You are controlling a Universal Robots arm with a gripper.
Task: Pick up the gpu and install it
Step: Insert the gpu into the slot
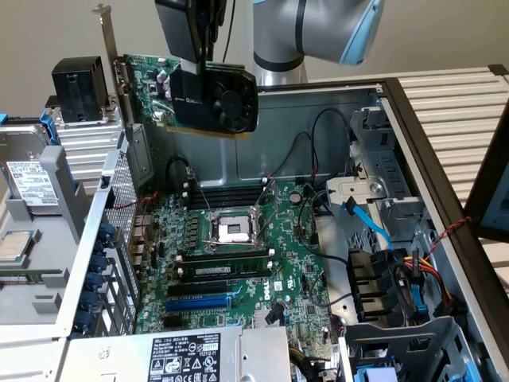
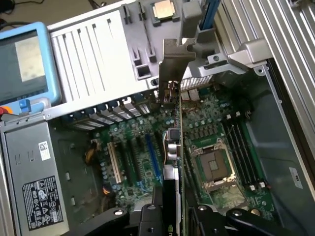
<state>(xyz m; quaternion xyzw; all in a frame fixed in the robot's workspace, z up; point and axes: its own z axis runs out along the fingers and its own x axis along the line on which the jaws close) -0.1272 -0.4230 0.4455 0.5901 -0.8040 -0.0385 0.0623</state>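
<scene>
Power supply (image 1: 183,354), white label up, lies nearest in the exterior view, at the near edge of the open case (image 1: 413,159). Just beyond it the green motherboard (image 1: 238,263) lies flat on the case floor. A blue expansion slot (image 1: 199,302) and black ones come first, then memory sticks (image 1: 227,269), then the bare processor socket (image 1: 235,231) in its metal frame. Blue and black cables (image 1: 382,239) run along the board's side at the exterior view's right.

Farther back and high above the board hangs the gpu (image 1: 199,95), clear of every slot. Its black cooler shroud and fan face the camera, and its silver bracket (image 1: 111,64) stands up at the exterior view's left end. The gripper (image 1: 211,62) comes down onto the card's upper edge, partly closed, clamping the card. In the wrist view the card is edge-on, with dark fingers (image 2: 147,219) on either side of it and the motherboard below. Farthest back, the grey and blue arm (image 1: 318,32) crosses above the case's far wall.
</scene>
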